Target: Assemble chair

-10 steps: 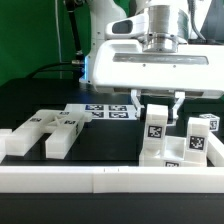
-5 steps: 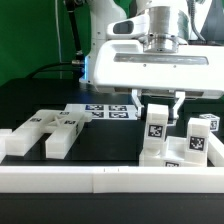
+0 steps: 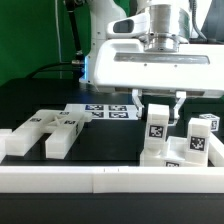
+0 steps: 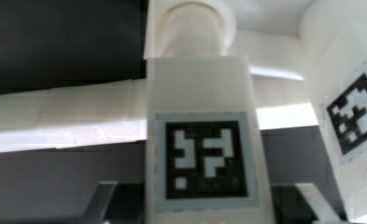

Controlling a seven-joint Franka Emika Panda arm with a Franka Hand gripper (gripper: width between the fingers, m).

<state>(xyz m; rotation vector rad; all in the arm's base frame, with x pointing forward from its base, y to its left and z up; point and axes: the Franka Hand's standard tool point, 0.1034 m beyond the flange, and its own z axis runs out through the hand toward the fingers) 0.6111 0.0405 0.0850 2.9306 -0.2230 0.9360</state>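
Observation:
An upright white chair bar (image 3: pixel 157 128) with a square tag stands among chair parts at the exterior view's right. My gripper (image 3: pixel 158 101) is tilted over it, one finger on each side of the bar's top. The jaws are closed on the bar. In the wrist view the same tagged bar (image 4: pixel 201 120) runs up between the two grey fingers (image 4: pixel 109 203), and their dark pads press against it on both sides. My gripper (image 4: pixel 210 203) is centred over the bar. Beside the bar stand another tagged block (image 3: pixel 197 143) and a small cube (image 3: pixel 206 123).
Several white chair parts (image 3: pixel 45 132) lie together at the exterior view's left. The marker board (image 3: pixel 105 112) lies flat behind the middle. A long white border rail (image 3: pixel 110 180) runs along the front edge. A second tagged part (image 4: pixel 354 112) shows close beside the bar in the wrist view.

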